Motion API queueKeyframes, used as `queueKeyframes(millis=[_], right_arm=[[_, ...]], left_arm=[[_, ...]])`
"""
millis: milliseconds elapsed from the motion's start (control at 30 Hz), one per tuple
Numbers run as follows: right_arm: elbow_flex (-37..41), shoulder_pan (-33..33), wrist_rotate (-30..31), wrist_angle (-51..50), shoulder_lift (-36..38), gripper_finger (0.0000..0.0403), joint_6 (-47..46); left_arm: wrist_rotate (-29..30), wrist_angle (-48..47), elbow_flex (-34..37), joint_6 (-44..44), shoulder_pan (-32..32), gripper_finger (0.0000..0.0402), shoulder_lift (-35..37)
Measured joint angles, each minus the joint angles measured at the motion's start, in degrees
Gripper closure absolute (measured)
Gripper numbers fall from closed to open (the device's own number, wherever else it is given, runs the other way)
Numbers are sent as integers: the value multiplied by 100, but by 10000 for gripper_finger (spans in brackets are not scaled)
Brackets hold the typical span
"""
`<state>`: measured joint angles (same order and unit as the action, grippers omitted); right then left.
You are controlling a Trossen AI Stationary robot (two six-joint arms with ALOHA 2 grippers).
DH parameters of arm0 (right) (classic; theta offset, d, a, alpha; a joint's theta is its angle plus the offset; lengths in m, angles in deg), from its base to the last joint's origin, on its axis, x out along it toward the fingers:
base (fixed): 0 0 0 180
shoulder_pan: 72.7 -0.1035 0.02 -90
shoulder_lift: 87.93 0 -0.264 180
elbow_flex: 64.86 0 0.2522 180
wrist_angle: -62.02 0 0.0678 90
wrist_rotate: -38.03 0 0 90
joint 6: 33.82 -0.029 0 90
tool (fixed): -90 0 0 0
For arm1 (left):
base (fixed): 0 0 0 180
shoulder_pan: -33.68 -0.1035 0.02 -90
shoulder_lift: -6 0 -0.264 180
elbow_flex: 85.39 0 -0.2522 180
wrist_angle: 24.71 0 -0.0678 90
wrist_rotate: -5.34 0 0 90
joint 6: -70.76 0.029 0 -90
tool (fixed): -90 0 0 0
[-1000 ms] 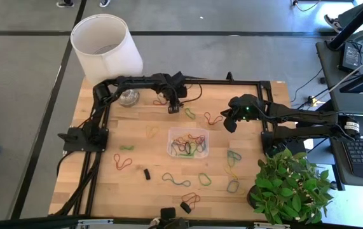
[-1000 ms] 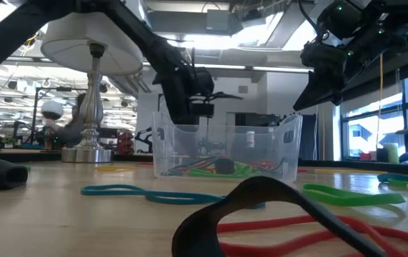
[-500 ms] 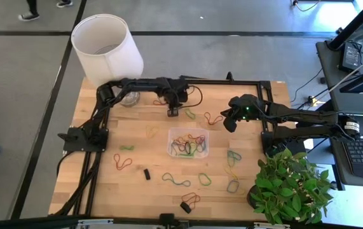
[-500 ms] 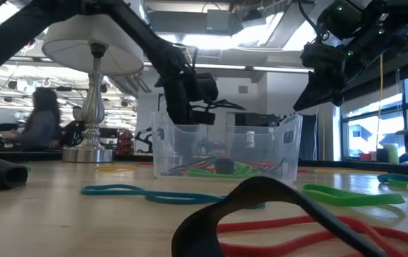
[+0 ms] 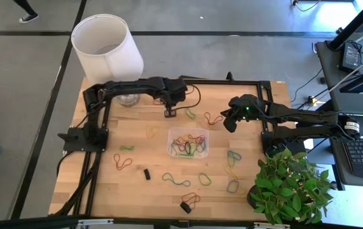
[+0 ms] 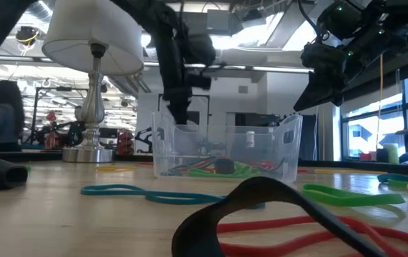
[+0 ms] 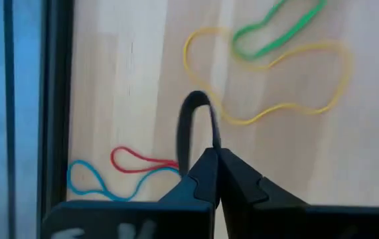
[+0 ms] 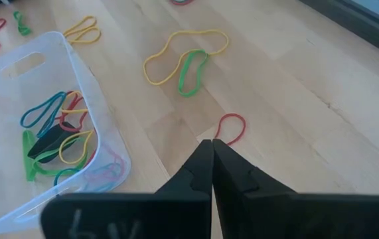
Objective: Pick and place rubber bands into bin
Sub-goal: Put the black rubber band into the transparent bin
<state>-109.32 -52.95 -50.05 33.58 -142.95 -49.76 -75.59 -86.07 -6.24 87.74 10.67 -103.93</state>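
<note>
Now we see the left gripper [image 7: 212, 156] clenched on a black rubber band [image 7: 190, 126] above the table's [image 5: 136, 191] far edge. Our right gripper [image 8: 212, 149], pinched shut and empty, hovers right of the bin [image 5: 188, 142], where several bands lie.

A grey floor [image 5: 28, 95] is seen around the tabletop [image 5: 136, 184], with a white lampshade [image 5: 107, 48], a potted plant [image 5: 292, 187] and bright windows [image 6: 364, 125] beyond.
</note>
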Motion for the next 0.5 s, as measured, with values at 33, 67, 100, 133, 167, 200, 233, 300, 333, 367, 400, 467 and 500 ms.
queueKeyframes(millis=[33, 67, 100, 133, 167, 200, 233, 300, 333, 367, 400, 467, 500], right_arm=[[0, 0, 0, 0, 0, 397, 12], [0, 0, 0, -2, 0, 397, 35], [0, 0, 0, -2, 0, 397, 102], [0, 0, 1, -2, 0, 397, 135], [0, 0, 0, -2, 0, 397, 150], [0, 0, 0, -2, 0, 397, 153], [0, 0, 1, -2, 0, 397, 150], [0, 0, 0, -2, 0, 397, 149], [0, 0, 0, -7, 0, 397, 149], [0, 0, 0, -15, 0, 397, 149], [0, 0, 0, -17, 0, 397, 149], [0, 0, 0, -17, 0, 397, 149], [0, 0, 0, -17, 0, 397, 149]], left_arm=[[-82, 11, 0, -88, 46, 399, 87], [-182, 38, 1, -185, 93, 399, 160], [-287, 92, 0, -275, 152, 399, 227], [-415, 154, 0, -361, 216, 399, 295], [-561, 178, 0, -441, 295, 399, 361], [-710, 224, 0, -502, 391, 399, 419], [-873, 319, 0, -575, 497, 399, 465], [-1063, 411, -2, -674, 765, 399, 534], [-1072, 481, -2, -710, 920, 399, 552], [-1072, 557, -2, -724, 1072, 399, 555], [-1072, 618, -2, -724, 1234, 399, 555], [-1071, 768, -3, -760, 1537, 399, 550], [-1060, 883, -9, -827, 1679, 399, 518]])
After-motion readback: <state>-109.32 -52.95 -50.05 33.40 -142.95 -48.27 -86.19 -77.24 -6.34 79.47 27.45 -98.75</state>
